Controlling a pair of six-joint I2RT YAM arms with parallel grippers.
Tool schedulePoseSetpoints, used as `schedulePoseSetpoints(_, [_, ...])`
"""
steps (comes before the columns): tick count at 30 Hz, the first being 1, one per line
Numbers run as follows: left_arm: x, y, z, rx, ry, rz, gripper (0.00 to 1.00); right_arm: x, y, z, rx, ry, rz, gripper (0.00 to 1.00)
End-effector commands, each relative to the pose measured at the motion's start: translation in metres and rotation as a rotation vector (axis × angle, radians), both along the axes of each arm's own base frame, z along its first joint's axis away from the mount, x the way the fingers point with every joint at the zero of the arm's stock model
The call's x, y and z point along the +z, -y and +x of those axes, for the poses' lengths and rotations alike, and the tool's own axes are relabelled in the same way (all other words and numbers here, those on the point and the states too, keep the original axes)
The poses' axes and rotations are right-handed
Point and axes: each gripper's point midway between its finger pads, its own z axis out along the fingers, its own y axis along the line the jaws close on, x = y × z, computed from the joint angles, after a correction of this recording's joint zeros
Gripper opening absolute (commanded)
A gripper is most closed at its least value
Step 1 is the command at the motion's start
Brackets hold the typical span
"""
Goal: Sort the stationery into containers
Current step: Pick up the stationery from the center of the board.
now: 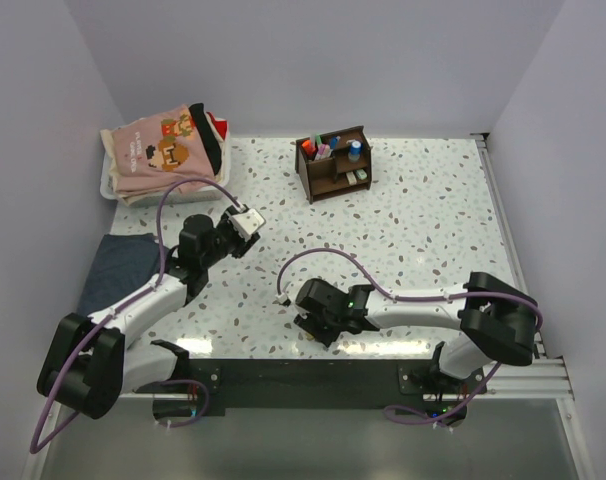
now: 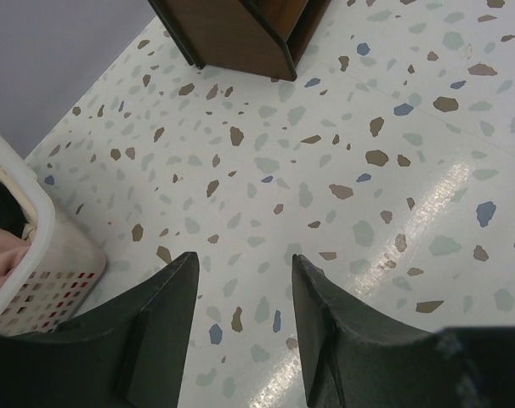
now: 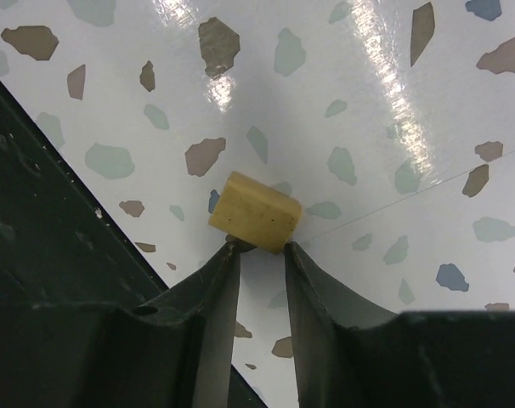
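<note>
The right end effector (image 3: 262, 248) has its two dark fingers drawn close with a narrow gap between them. Their tips touch the near edge of a small yellow rectangular block (image 3: 256, 211) that lies on the white speckled desk (image 3: 385, 102). Whether the tips are pinching the block or only touching it I cannot tell. Just left of the block in the right wrist view runs the black mounting plate (image 3: 53, 212) at the desk's near edge, so the block sits well apart from the dark brown wooden desk organizer (image 1: 333, 172), which stands at the far side. Several pens and markers (image 1: 326, 149) stand upright in the organizer's back compartments, a blue-capped one (image 1: 354, 150) among them. The left end effector (image 2: 243, 272) is over the desk with its fingers spread and nothing between them, pointing toward the organizer's near corner. A white basket (image 1: 108, 186) of folded pink and dark clothes stands at the far left corner, its wall beside the left fingers in the left wrist view. A dark blue folded cloth (image 1: 118, 265) lies at the desk's left edge, beside the left arm. Purple cables (image 1: 323, 256) loop above both arms.
</note>
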Motion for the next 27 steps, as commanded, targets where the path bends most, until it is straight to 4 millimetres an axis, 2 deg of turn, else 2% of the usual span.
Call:
schedulePoseSetpoints(1, [0.017,0.004,0.002,-0.011,0.046,-0.051,0.53,0.012,-0.015,0.002,0.011,0.011,0.053,0.47])
schedulePoseSetpoints(6, [0.019,0.002,0.005,-0.007,0.050,-0.033,0.53,0.026,-0.004,0.013,0.119,0.102,-0.010,0.52])
schedulePoseSetpoints(12, [0.017,0.003,0.004,-0.009,0.043,-0.034,0.53,0.043,0.007,0.031,0.426,0.268,-0.082,0.51])
schedulePoseSetpoints(16, [0.015,0.005,0.002,-0.017,0.039,-0.050,0.53,0.043,0.013,0.029,0.654,0.311,-0.029,0.51])
schedulePoseSetpoints(17, [0.015,0.006,0.002,-0.020,0.036,-0.053,0.53,0.039,0.013,0.023,0.735,0.315,-0.014,0.51])
schedulePoseSetpoints(20, [0.016,0.008,0.002,-0.030,0.036,-0.065,0.53,0.036,0.008,0.018,0.834,0.317,0.013,0.51])
schedulePoseSetpoints(27, [0.013,0.009,0.001,-0.033,0.023,-0.066,0.53,0.026,-0.009,0.017,0.874,0.286,0.064,0.54])
